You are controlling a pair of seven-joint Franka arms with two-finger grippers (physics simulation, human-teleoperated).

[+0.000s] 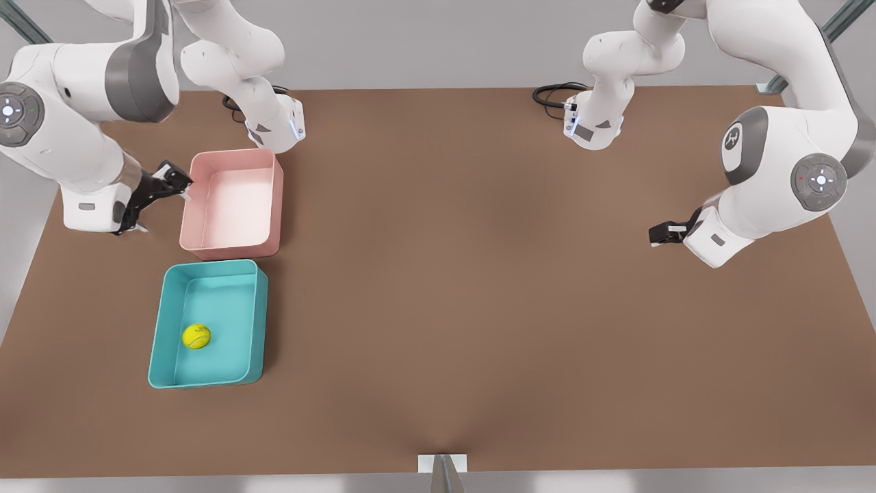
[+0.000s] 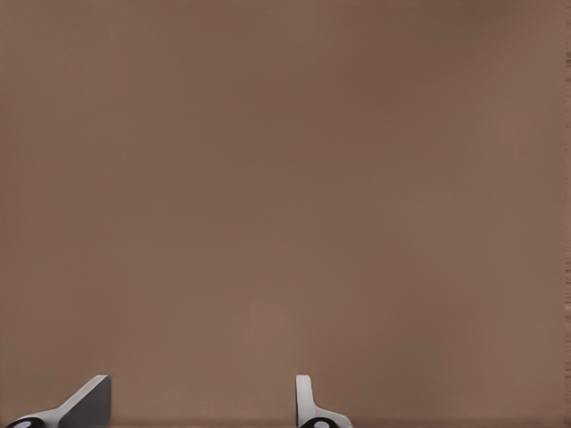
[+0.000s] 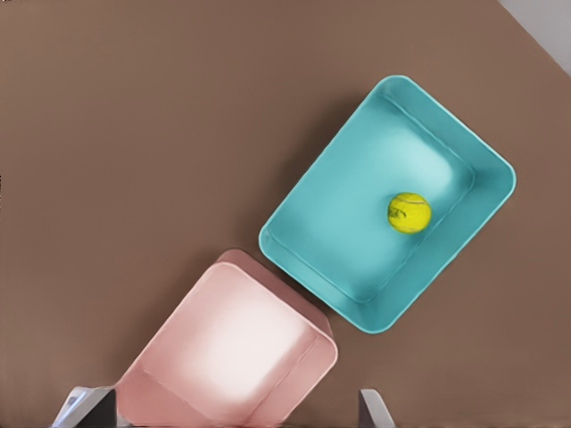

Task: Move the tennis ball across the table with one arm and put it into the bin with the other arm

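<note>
Small yellow-green tennis ball (image 1: 196, 336) lies inside the teal shallow plastic bin (image 1: 159, 322) near the brown table's (image 1: 479, 274) front-left corner. Right gripper (image 1: 159, 193), spread empty, beside the pink tray (image 1: 233, 252); left gripper (image 2: 201, 401) spread, waiting. Placement judged complete; next, retreat only

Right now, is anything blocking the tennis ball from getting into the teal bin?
Nothing visible does: the tennis ball already lies inside the teal bin. Both end effectors, right and left, are apart from it, open.
</note>
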